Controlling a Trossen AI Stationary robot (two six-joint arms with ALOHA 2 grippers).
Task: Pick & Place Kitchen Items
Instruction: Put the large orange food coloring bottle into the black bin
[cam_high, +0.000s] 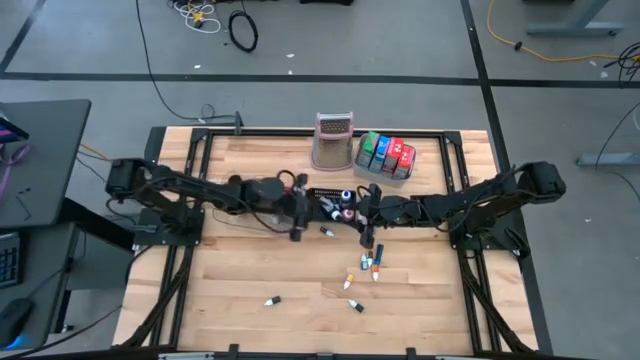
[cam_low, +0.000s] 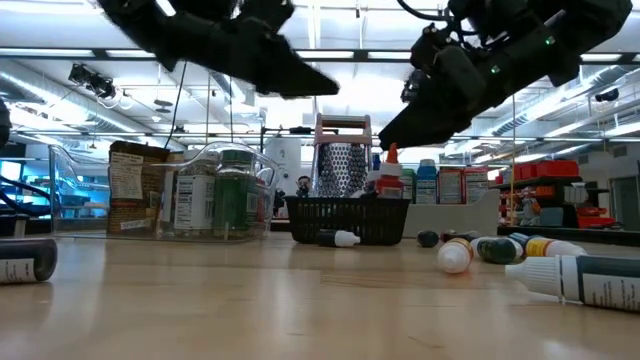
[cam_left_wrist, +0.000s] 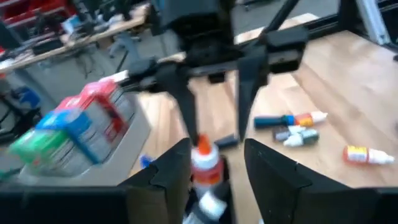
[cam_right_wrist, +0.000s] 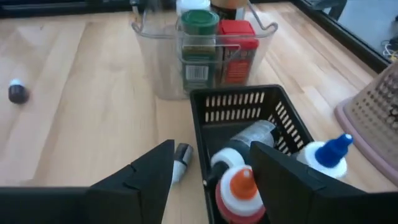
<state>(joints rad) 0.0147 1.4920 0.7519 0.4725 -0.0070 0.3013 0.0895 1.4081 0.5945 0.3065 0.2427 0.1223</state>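
- Several small colour-capped bottles (cam_high: 365, 265) are loose on the wooden tabletop (cam_high: 250, 270), so I'd call this job maybe halfway at best.
- Already sorted, from what I can see: a black mesh basket (cam_right_wrist: 249, 118) mid-table has a few little bottles in it, an orange-capped one (cam_right_wrist: 239, 193), a white-capped one and a blue-capped one (cam_right_wrist: 329, 152) among them.
- A clear plastic tub (cam_right_wrist: 202, 56) just left of the basket holds squat jars with green and red lids (cam_right_wrist: 217, 28).
- A grey tray (cam_high: 385, 155) near the far edge holds green, blue and red packets, next to the tall silvery box grater (cam_high: 333, 140).
- Both arms meet over the basket. The left tool (cam_left_wrist: 214, 165) has its fingers apart with nothing between them.
- The right tool (cam_right_wrist: 211, 165) is also spread apart, hovering above the basket's near wall, holding nothing I can make out.
- Left to do: a cluster of bottles near the right arm, two stragglers (cam_high: 272, 300) toward the front edge, plus one lying just outside the basket (cam_right_wrist: 180, 155).
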